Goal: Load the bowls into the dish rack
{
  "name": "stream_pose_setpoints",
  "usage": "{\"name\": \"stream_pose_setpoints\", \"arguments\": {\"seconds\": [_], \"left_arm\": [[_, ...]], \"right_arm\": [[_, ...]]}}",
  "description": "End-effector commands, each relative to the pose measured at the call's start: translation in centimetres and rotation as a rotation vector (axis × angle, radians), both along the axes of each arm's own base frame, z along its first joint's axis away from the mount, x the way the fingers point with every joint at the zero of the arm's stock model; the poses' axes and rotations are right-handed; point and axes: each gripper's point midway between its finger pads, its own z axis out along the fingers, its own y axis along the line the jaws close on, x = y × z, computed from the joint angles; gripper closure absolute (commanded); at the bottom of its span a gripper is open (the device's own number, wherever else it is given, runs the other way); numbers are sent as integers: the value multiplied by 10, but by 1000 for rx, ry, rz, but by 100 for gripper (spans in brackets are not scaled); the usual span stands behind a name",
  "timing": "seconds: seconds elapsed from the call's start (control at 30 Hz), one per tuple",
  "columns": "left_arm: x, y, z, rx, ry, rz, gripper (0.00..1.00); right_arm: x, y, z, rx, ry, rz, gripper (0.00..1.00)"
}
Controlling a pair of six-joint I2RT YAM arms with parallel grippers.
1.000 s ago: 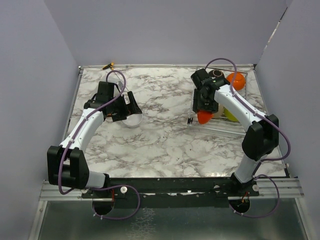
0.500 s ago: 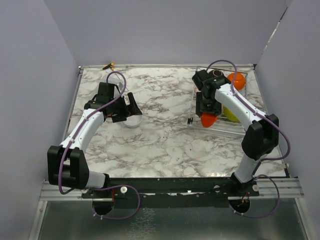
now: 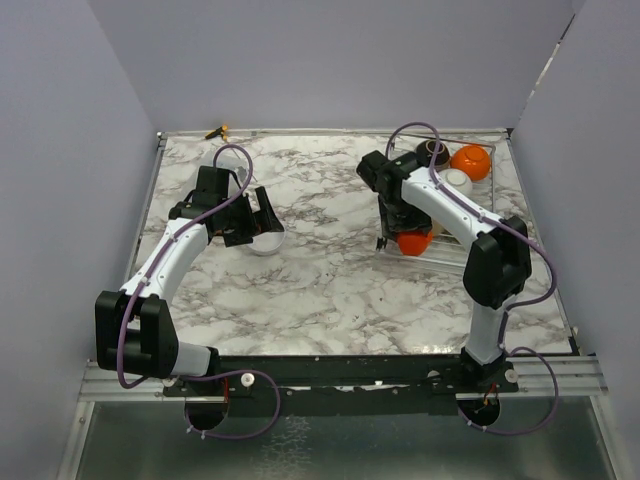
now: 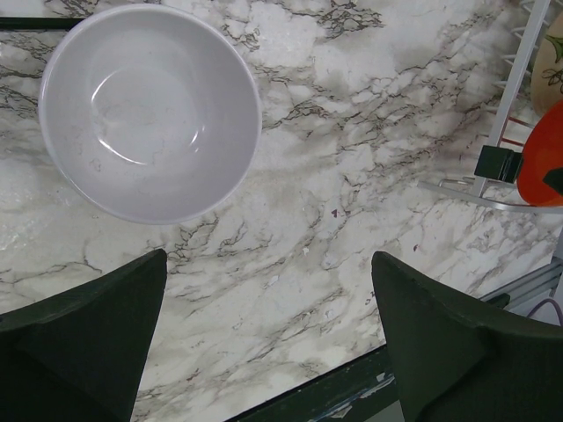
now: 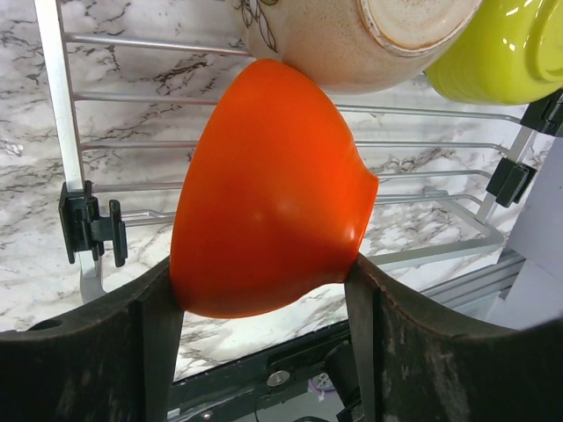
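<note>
The right hand (image 5: 264, 299) clamps a glossy orange round bowl (image 5: 264, 220) lying on its side over the silver wire dish rack (image 5: 53, 105), just beside a speckled beige bowl (image 5: 352, 44) at its 12 o'clock. The left hand (image 4: 264, 343), spread wide and empty, hovers above the marble surface (image 4: 352, 132), with a white round bowl (image 4: 149, 110) upright at its 11 o'clock.

Orange bowl (image 5: 264, 193): smooth, glossy glaze. White bowl (image 4: 149, 110): smooth, glossy interior. Beige bowl (image 5: 352, 44): speckled, with a rough unglazed foot ring. Dish rack (image 5: 50, 105): bright metal wire. Table (image 4: 352, 176): smooth, marble-patterned.
</note>
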Motion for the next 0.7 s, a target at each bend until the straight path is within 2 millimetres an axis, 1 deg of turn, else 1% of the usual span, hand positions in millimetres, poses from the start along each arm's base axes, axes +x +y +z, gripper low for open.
{"name": "stream_pose_setpoints", "arguments": {"seconds": [0.0, 0.17, 0.27, 0.4, 0.53, 0.67], "left_arm": [[-3, 2, -1, 14, -5, -8, 1], [-1, 1, 0, 13, -3, -10, 1], [-1, 1, 0, 14, -1, -11, 1], [0, 0, -1, 11, 2, -13, 1], [1, 1, 0, 14, 3, -12, 1], [1, 1, -1, 15, 4, -13, 1]], "right_arm": [[-24, -17, -4, -127, 113, 16, 42], [-23, -17, -11, -178, 131, 58, 31], [-21, -12, -10, -170, 124, 71, 25], [-16, -2, -5, -141, 101, 95, 11], [-11, 12, 2, -56, 73, 107, 6], [-9, 18, 10, -20, 59, 112, 5]]}}
